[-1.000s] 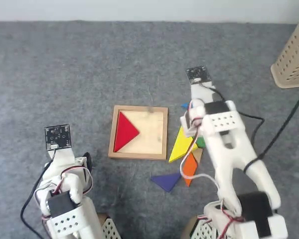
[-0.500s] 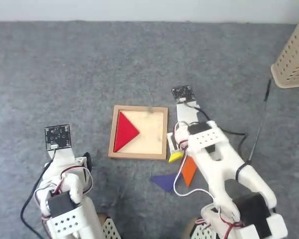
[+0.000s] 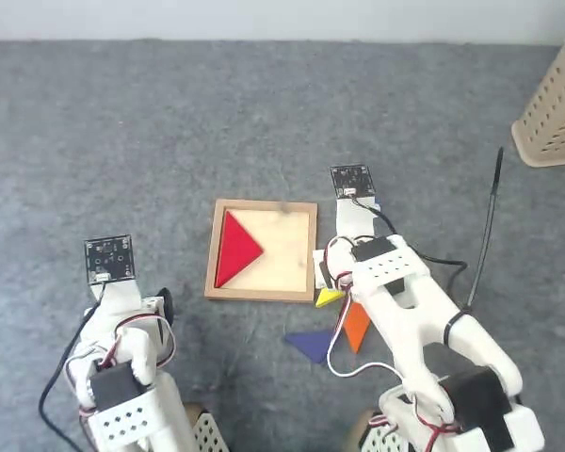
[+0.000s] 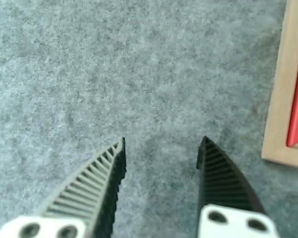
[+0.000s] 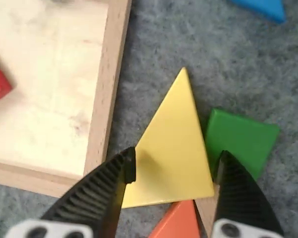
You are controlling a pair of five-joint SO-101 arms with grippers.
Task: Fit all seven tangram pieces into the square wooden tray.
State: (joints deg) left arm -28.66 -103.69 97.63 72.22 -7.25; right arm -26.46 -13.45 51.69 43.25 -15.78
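Right gripper (image 5: 176, 161) over yellow triangle (image 5: 175, 124), grey carpet (image 3: 122, 113)

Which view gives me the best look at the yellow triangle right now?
Right wrist view: the yellow triangle lies nearly whole between the right gripper's open fingers, beside the tray. The high view catches just its corner under the arm; the left wrist view faces carpet and tray rim.

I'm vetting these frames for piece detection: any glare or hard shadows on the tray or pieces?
High view: even, diffuse light, no glare on the wooden tray or red triangle. Right wrist view: the yellow triangle looks matte, with just a soft shadow at the right tool; no hotspots on the tray wood. Left wrist view: flat light on the carpet under the left tool, no hard shadow.
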